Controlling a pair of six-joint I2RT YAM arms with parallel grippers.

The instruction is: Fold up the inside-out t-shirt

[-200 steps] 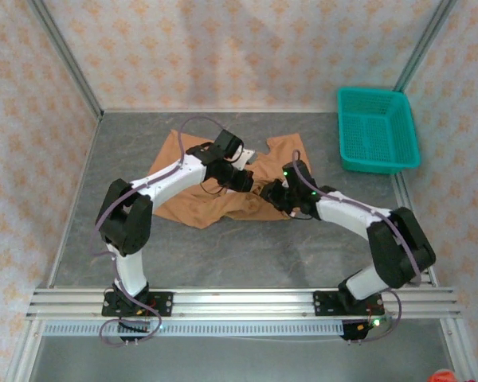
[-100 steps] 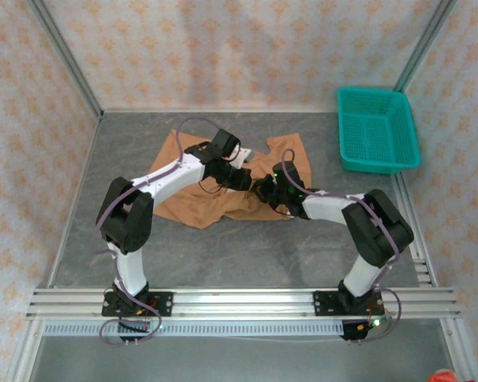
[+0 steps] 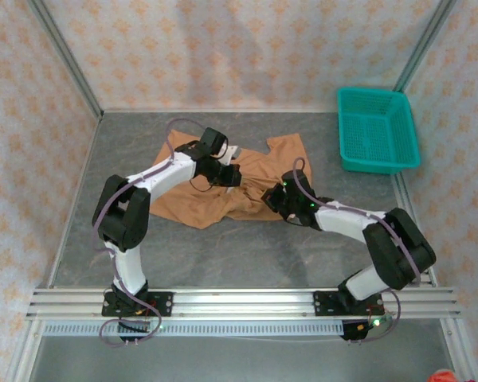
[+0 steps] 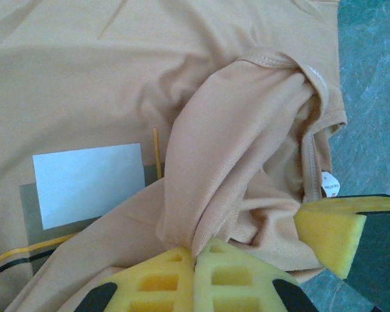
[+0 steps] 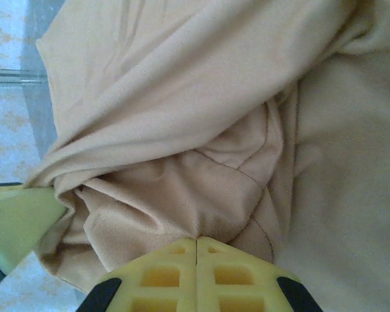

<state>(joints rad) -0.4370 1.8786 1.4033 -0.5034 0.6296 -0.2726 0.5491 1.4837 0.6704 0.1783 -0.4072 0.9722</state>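
Note:
The inside-out t-shirt (image 3: pixel 183 203) lies rumpled in the middle of the grey table, tan with a white printed patch (image 4: pixel 90 182) and a small white label (image 4: pixel 329 186) at a seam. My left gripper (image 3: pixel 233 177) is shut on a raised fold of the cloth (image 4: pixel 234 143); the pads (image 4: pixel 169 276) meet with fabric pinched between them. My right gripper (image 3: pixel 272 196) sits just right of it, shut on a bunched fold (image 5: pixel 201 188) of the same shirt. The two grippers are close together over the shirt's middle.
A teal mesh basket (image 3: pixel 377 129) stands at the back right near the wall. Bare grey table (image 3: pixel 247 255) lies between the shirt and the arm bases. Patterned walls and metal frame posts enclose the table on three sides.
The right gripper has closed on the cloth. The left arm has drawn back and to the left with its fold, and the shirt's middle is stretched between the two grippers.

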